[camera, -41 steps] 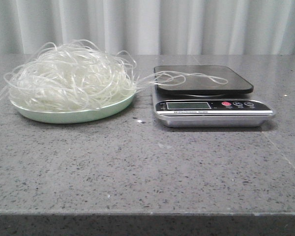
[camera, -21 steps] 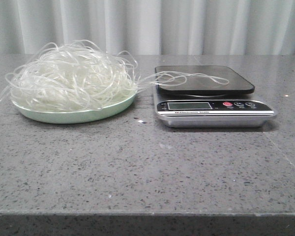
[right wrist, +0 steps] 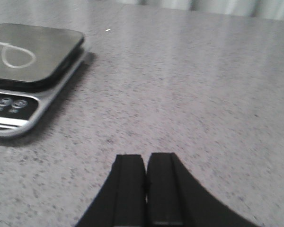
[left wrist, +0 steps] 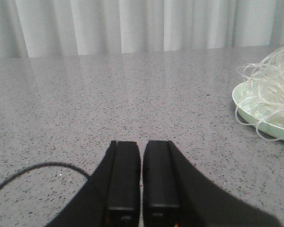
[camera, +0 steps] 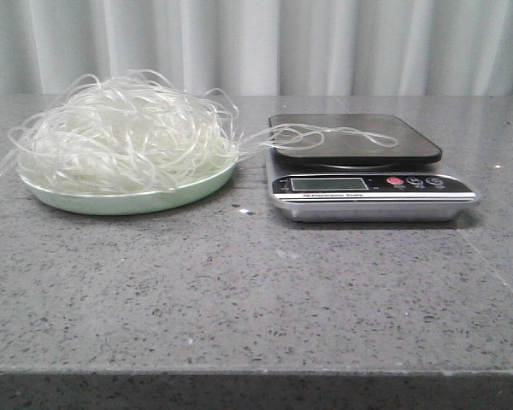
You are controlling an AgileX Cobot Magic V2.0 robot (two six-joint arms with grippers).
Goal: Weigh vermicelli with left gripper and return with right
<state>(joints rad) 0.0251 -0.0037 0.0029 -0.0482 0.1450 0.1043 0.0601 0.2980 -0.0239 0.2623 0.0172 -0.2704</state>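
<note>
The vermicelli (camera: 124, 137) is sitting heaped on a pale green plate (camera: 137, 202) on the grey worktop (camera: 256, 290), with a few loose strands trailing onto the platform of the scale (camera: 368, 166) just beside it. Left gripper (left wrist: 141, 177) and right gripper (right wrist: 146, 184) are hovering over bare worktop, jaws together, holding nothing.

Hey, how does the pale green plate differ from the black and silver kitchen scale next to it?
The round pale green plate is piled with the fluffy whitish vermicelli; the rectangular black-and-silver kitchen scale carries only a few stray strands looping onto its dark platform. The plate sits on the left of the grey stone table, the scale on the right. The plate is plain; the scale has a display and buttons. Both rest flat on the table.
</note>
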